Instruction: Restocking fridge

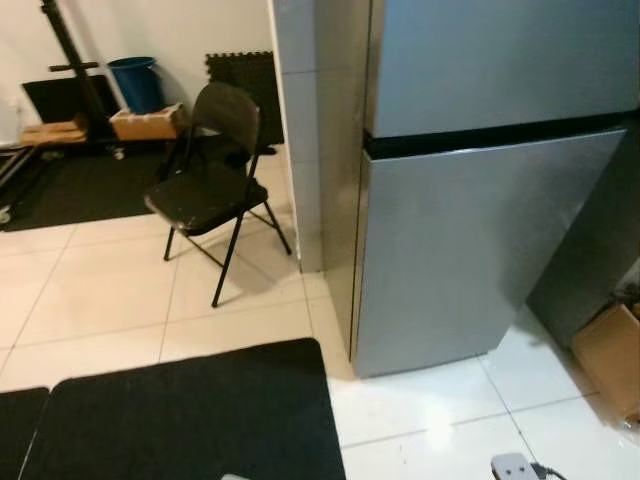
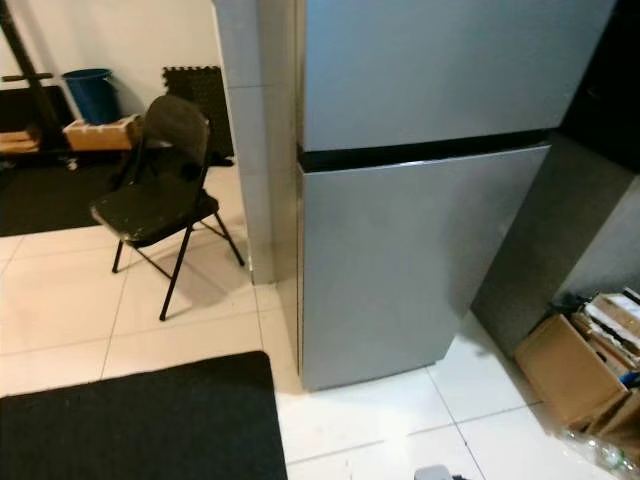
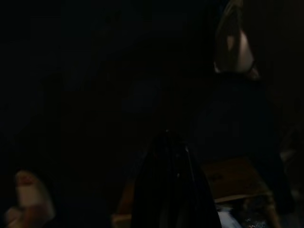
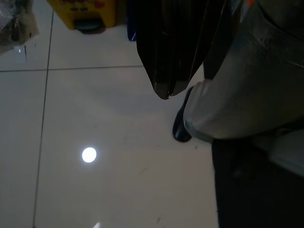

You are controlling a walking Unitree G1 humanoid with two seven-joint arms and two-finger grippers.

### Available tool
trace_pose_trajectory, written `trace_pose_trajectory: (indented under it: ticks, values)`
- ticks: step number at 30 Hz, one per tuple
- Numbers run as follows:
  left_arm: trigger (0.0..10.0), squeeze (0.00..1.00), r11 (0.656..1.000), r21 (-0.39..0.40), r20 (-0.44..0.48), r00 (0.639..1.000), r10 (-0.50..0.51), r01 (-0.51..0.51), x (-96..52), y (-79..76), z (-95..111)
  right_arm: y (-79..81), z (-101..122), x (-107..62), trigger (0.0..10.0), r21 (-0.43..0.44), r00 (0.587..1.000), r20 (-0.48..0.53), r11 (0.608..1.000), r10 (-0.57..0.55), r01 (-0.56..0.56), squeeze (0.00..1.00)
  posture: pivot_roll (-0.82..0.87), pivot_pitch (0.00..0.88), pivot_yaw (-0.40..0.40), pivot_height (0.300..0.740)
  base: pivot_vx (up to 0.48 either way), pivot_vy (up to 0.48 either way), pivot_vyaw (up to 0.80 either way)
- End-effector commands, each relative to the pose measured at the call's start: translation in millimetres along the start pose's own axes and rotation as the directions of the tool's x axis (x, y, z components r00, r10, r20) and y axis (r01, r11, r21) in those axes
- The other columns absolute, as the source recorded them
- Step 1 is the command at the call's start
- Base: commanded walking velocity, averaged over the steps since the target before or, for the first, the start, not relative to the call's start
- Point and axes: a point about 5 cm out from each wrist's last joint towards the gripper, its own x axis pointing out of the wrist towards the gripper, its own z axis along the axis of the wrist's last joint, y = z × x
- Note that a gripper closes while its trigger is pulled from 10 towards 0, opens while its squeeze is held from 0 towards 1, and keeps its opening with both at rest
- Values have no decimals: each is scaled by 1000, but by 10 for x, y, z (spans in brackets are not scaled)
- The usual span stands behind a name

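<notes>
The tall silver two-door fridge (image 1: 480,190) stands shut against a white tiled pillar (image 1: 298,120), directly ahead on the pale tiled floor (image 1: 110,300). Its doors look heavy, stiff and smooth; no handle is visible, so the best purchase is probably the dark recess (image 1: 500,135) between the upper and lower door. A black folding chair (image 1: 210,170) stands to its left, a black mat (image 1: 190,415) lies in front, and an open cardboard box (image 2: 575,365) sits on the right. The right gripper (image 4: 164,88) hangs over the floor, fingers together. The left gripper (image 3: 166,190) hangs in shade; whether its fingers are apart or together I cannot tell.
</notes>
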Motion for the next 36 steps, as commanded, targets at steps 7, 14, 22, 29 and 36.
trace_pose_trajectory:
  ticks: [7, 14, 22, 29, 36]
  values:
    - [10000, 0, 1000, -12, 133, 991, -13, 14, 20, -85, 336, 42, 98, 20, 10000, 8, 999, 33, 1000, 12, -12, 0, -46, 0, -34, 740, 0, 0, 769]
    - [10000, 0, 1000, -16, 132, 991, -10, 12, 18, -65, 328, 57, 110, 25, 10000, 8, 999, 34, 1000, 10, -10, 0, -46, 0, -33, 740, 0, 0, 769]
    - [10000, 0, 1000, -17, 132, 991, -7, 9, 17, -54, 326, 55, 113, 25, 10000, 7, 999, 36, 1000, 7, -7, 0, -45, 0, -34, 740, 0, 0, 767]
    - [10000, 0, 1000, -17, 130, 992, -7, 9, 17, -58, 317, 34, 103, 21, 10000, 17, 999, 34, 1000, -7, 7, 0, -42, 0, -33, 740, 0, 0, 0]
    - [10000, 0, 1000, -18, 130, 991, -4, 6, 16, -47, 319, 19, 90, 15, 10000, 17, 999, 32, 1000, -8, 8, 0, -41, 0, -32, 740, 0, 0, 0]
